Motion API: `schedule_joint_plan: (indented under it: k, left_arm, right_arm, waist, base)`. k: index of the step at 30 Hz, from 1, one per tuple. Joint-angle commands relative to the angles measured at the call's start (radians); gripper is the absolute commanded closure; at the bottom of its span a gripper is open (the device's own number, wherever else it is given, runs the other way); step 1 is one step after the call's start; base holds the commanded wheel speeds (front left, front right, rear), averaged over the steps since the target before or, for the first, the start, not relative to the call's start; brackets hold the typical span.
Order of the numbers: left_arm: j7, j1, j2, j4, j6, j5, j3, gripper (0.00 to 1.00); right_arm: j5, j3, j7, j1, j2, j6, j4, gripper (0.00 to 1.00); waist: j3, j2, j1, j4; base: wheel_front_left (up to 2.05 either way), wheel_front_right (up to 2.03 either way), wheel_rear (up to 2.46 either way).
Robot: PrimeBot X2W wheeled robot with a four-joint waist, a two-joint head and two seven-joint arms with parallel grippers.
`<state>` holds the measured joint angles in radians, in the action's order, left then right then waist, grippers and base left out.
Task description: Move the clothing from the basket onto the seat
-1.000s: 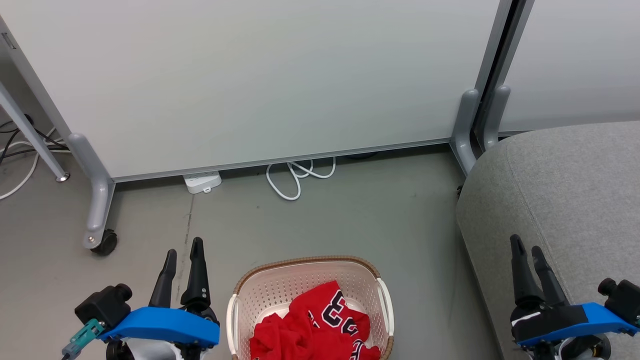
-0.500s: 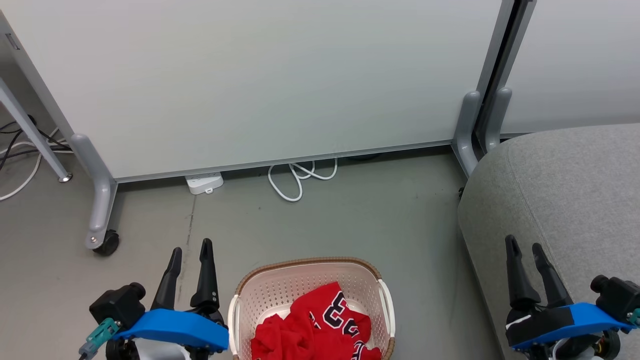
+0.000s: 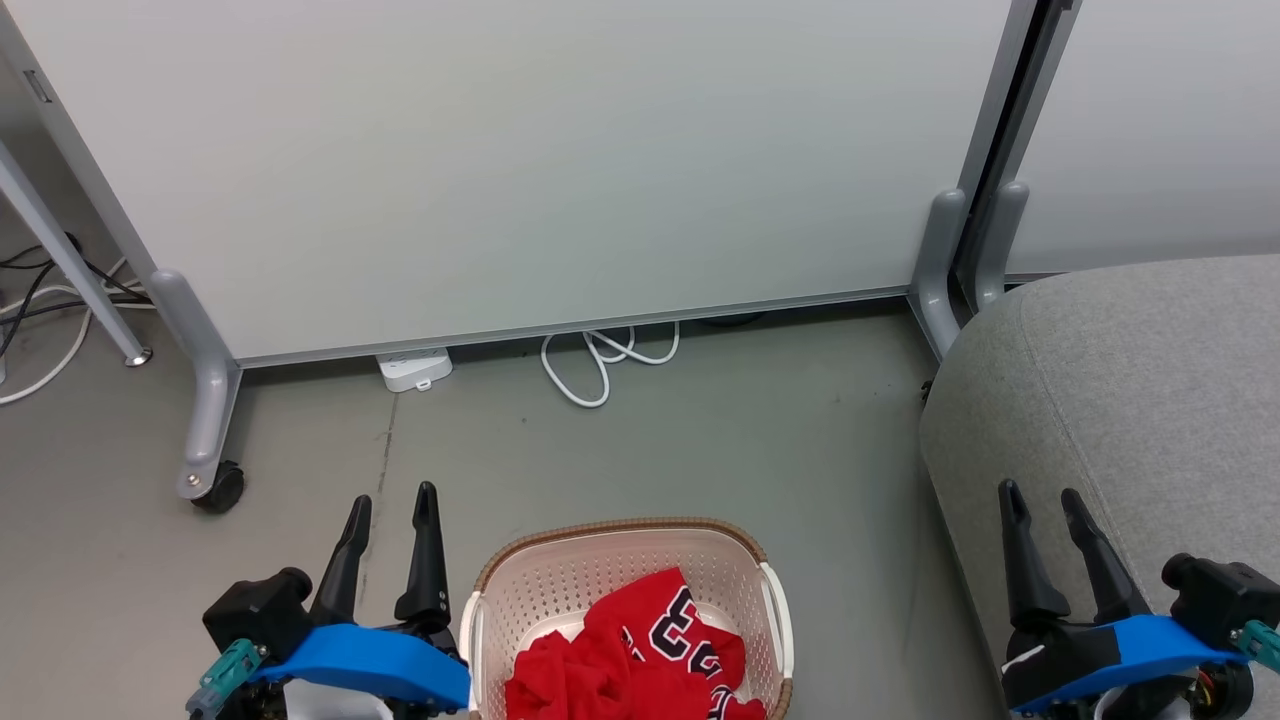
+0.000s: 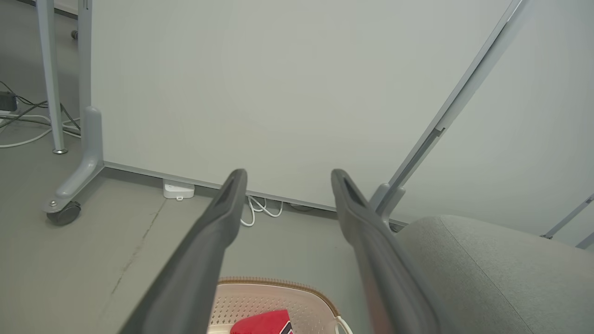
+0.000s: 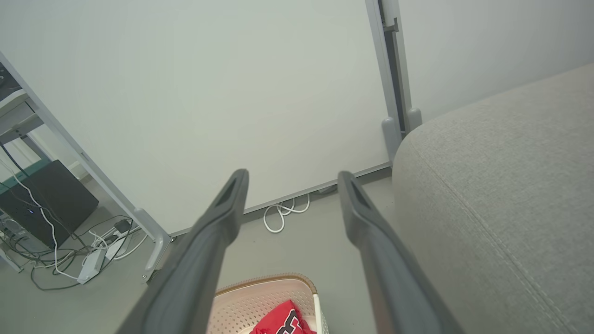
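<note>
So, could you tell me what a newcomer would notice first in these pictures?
The bright red clothing heaped in the cream basket at the head view's bottom centre stands out first. The big grey seat rises at the right, and the left gripper and right gripper, both open, flank the basket.

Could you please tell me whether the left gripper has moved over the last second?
Yes. The left gripper has edged right in the head view, nearer the basket and its left handle.

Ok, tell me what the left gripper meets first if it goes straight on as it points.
Probably the white partition panel, near its lower edge; nothing stands between it and the left gripper, though depth is unclear.
</note>
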<state>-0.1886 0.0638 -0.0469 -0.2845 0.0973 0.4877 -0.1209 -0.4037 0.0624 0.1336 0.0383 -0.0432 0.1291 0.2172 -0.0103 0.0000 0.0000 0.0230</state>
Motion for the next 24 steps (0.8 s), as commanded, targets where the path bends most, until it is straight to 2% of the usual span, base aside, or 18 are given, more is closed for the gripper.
schedule_joint_plan:
  k: [1, 24]
  left_arm:
    - [-0.011, 0.018, -0.004, 0.005, -0.004, -0.020, -0.007, 0.00]
    - [-0.057, 0.021, -0.005, -0.011, -0.014, -0.155, -0.037, 0.00]
  right_arm:
    - [0.025, -0.002, 0.006, 0.004, -0.008, 0.002, -0.011, 0.00]
    - [0.206, -0.002, 0.029, -0.012, -0.009, 0.002, -0.027, 0.00]
  waist:
    - [0.000, 0.0000, 0.0000, 0.001]
    - [0.003, 0.0000, 0.0000, 0.007]
  base:
    - [0.00, 0.00, 0.00]
    - [0.00, 0.00, 0.00]
